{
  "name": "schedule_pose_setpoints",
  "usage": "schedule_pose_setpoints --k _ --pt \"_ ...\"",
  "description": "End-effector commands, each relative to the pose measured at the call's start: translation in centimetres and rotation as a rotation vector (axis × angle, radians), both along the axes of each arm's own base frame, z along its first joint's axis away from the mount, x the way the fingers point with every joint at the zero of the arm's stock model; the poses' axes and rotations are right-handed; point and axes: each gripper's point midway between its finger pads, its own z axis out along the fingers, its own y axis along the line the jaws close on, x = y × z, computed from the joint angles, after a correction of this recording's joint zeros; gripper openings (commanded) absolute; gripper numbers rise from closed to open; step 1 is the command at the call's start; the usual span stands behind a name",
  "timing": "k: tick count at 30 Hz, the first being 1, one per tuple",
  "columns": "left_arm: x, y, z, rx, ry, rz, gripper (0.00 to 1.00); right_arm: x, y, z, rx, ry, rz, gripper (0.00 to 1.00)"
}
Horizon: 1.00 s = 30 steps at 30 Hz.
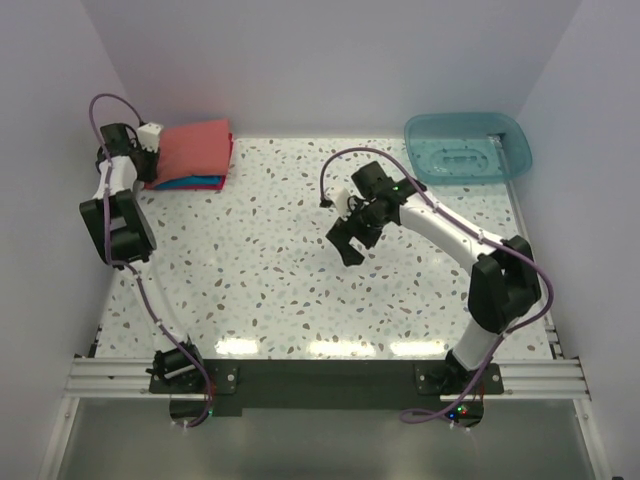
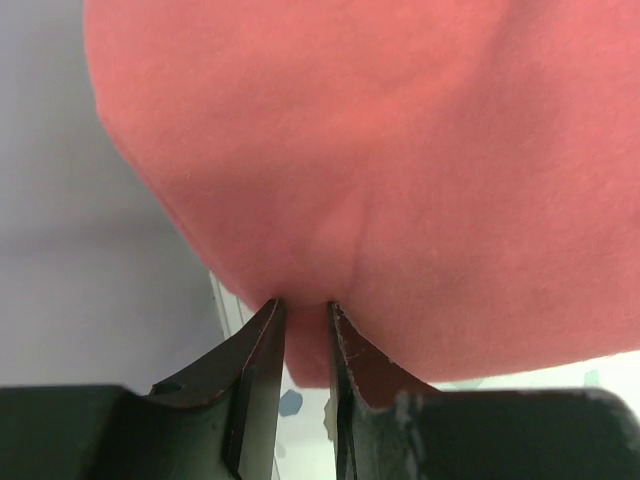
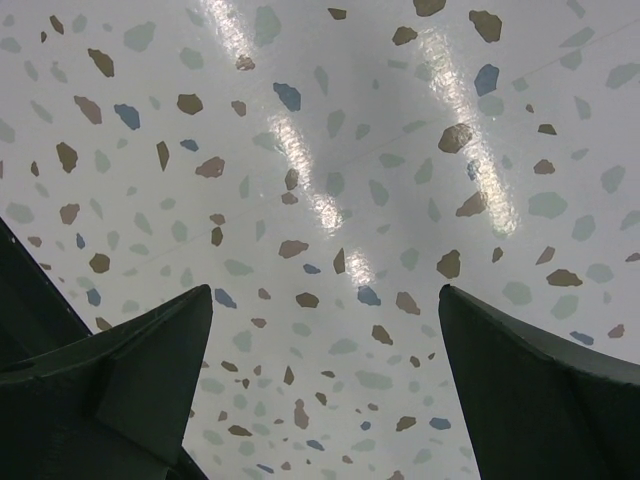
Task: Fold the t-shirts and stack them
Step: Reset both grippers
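A folded stack of t-shirts sits at the far left corner of the table: the salmon-red shirt (image 1: 195,148) on top, an edge of the bright blue shirt (image 1: 196,182) under it, and a crimson-pink edge (image 1: 229,155) at its right side. My left gripper (image 1: 150,140) is at the stack's left edge, shut on a fold of the salmon-red shirt (image 2: 400,160); its jaws pinch the cloth in the left wrist view (image 2: 306,310). My right gripper (image 1: 350,248) hangs open and empty over the bare middle of the table (image 3: 325,300).
A translucent teal plastic tub (image 1: 468,148) lies at the far right corner. White walls close in the table at the back and both sides. The speckled tabletop (image 1: 280,290) shows between the arms.
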Motion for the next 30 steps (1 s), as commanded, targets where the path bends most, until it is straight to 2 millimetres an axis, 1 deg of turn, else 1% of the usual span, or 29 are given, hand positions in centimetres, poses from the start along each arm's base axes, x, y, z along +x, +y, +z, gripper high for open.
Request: schedule_pose_setpoints --k 1,3,4,6,7,8,9,10,11,12,13,14,15,16,17,18,19,20,21,22,23,24,25,26,27,28,29,30 --pt "-0.9 1.9 1.6 0.059 -0.001 0.069 0.29 0.1 -0.9 2.0 0.002 -0.074 0.008 0.99" --pt "-1.3 2.0 2.2 0.071 0.008 0.074 0.30 -0.2 -1.1 1.9 0.001 -0.072 0.016 0.99" --pt "-1.4 1.7 2.6 0.062 0.005 0.062 0.32 -0.2 -1.1 2.0 0.002 -0.077 0.015 0.99" --pt "-1.5 0.4 4.1 0.001 -0.026 0.010 0.39 -0.1 -1.4 2.1 -0.001 -0.086 0.010 0.99" --pt "-1.3 -0.4 6.8 -0.014 -0.084 -0.018 0.49 0.0 -1.6 2.4 0.002 -0.097 0.004 0.99" --pt "-1.4 -1.0 8.0 -0.033 -0.114 -0.024 0.53 0.1 -1.6 2.7 0.007 -0.106 -0.001 0.99" --pt "-1.2 -1.5 11.1 -0.034 -0.172 -0.036 0.57 0.3 -1.8 2.8 0.011 -0.114 -0.014 0.99" --pt "-1.0 -2.4 12.8 -0.045 -0.205 -0.053 0.63 0.5 -2.1 3.6 0.023 -0.135 -0.027 0.99" --pt "-0.8 -2.8 15.0 -0.054 -0.246 -0.043 0.67 0.6 -2.3 3.9 0.030 -0.145 -0.039 0.99" --pt "-1.0 -3.5 17.6 -0.055 -0.284 -0.042 0.73 1.1 -2.6 4.3 0.044 -0.163 -0.060 0.99" --pt "-1.1 -4.3 19.0 -0.063 -0.304 -0.047 1.00 1.4 -3.0 4.6 0.053 -0.177 -0.079 0.99" --pt "-1.2 -4.9 21.1 -0.068 -0.336 -0.054 1.00 1.6 -3.4 5.5 0.070 -0.207 -0.099 0.99" --pt "-1.8 -6.3 22.8 -0.071 -0.344 -0.072 1.00 2.4 -3.9 5.9 0.089 -0.231 -0.135 0.99" --pt "-2.2 -7.1 23.8 -0.067 -0.350 -0.082 1.00 2.8 -4.3 6.3 0.101 -0.248 -0.158 0.99" --pt "-2.6 -8.0 24.8 -0.055 -0.358 -0.098 1.00 3.0 -4.9 7.3 0.118 -0.279 -0.183 0.99" --pt "-3.5 -9.8 25.9 -0.049 -0.349 -0.119 1.00 3.7 -5.8 7.5 0.132 -0.294 -0.234 0.99" --pt "-4.1 -11.1 25.9 -0.045 -0.332 -0.147 1.00 4.0 -6.3 7.9 0.145 -0.307 -0.260 0.99" --pt "-5.2 -12.6 25.4 -0.056 -0.284 -0.173 1.00 4.3 -6.8 8.6 0.170 -0.323 -0.306 0.99" --pt "-6.3 -15.2 26.4 -0.056 -0.287 -0.229 1.00 4.8 -8.1 8.9 0.184 -0.331 -0.362 0.99" --pt "-7.4 -16.6 24.3 -0.070 -0.226 -0.258 1.00 5.0 -8.7 9.2 0.198 -0.334 -0.393 0.98" --pt "-8.4 -18.0 23.4 -0.078 -0.194 -0.271 1.00 5.0 -9.4 8.9 0.208 -0.318 -0.434 0.99" --pt "-9.6 -20.0 24.0 -0.062 -0.198 -0.282 1.00 5.1 -10.6 9.4 0.225 -0.324 -0.475 0.99" --pt "-11.2 -21.2 20.3 -0.096 -0.109 -0.271 1.00 4.9 -11.2 9.4 0.229 -0.318 -0.497 0.99" --pt "-12.4 -22.2 20.8 -0.096 -0.129 -0.274 1.00 4.4 -11.8 8.6 0.226 -0.293 -0.525 0.99" --pt "-13.5 -23.7 19.6 -0.111 -0.106 -0.289 1.00 4.0 -12.7 8.8 0.239 -0.296 -0.553 0.99" --pt "-15.5 -24.1 16.0 -0.147 -0.021 -0.271 1.00 3.6 -13.1 8.6 0.243 -0.290 -0.563 0.99" --pt "-16.4 -25.4 15.0 -0.159 -0.007 -0.289 1.00 2.6 -13.4 7.2 0.227 -0.261 -0.565 0.99" --pt "-17.8 -26.4 15.1 -0.169 -0.015 -0.306 1.00 2.0 -13.7 6.5 0.220 -0.252 -0.565 0.99"
